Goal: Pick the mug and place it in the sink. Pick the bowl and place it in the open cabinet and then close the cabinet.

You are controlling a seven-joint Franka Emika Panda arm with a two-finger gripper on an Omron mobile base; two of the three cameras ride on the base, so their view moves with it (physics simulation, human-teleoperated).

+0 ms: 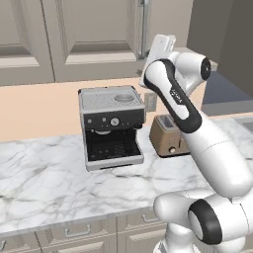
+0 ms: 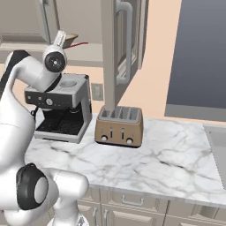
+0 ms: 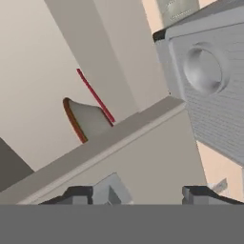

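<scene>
Wide tan bowl [image 3: 88,120] with brown rim: resting on beige shelf [image 3: 95,150] inside open taupe cabinet [image 2: 115,48]. Hand [image 3: 138,194]: above the shelf edge, fingers apart, gripping nothing. Silver espresso machine [image 1: 111,126] and bronze toaster [image 2: 119,126]: on white marble bench [image 1: 54,183].

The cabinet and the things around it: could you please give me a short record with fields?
bowl: on the shelf inside the cabinet
cabinet door: open
end effector: raised at the shelf edge, fingers apart, nothing between them
counter: coffee machine with the toaster beside it
</scene>
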